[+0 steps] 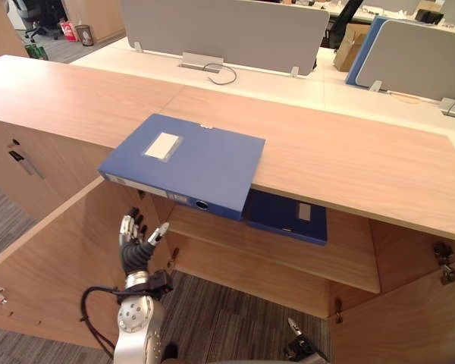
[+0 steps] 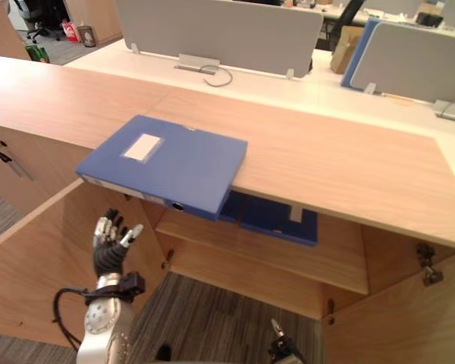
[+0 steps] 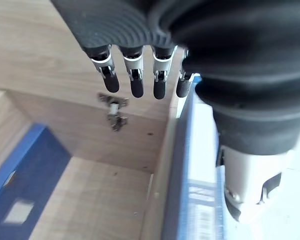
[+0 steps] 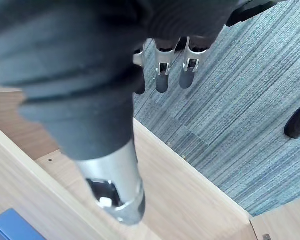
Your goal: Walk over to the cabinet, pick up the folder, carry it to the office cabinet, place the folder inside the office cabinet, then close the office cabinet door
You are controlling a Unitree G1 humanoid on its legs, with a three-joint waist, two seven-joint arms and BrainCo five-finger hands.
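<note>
Blue folder [image 1: 183, 163] overhanging wooden cabinet top [image 1: 349, 159], left robot hand [image 1: 135, 241] and right robot hand [image 4: 161, 75] straight-fingered, grey carpet [image 1: 227, 311]

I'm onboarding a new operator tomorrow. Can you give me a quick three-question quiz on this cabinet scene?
1. True or false: the blue folder on the cabinet top juts out past its front edge.
2. Where is the left robot hand? A) gripping the folder B) below the folder, open, holding nothing C) flat on the cabinet top
3. Fill in: a second blue folder lies on the ___ inside the cabinet.
Key: 1 true; 2 B; 3 shelf.
</note>
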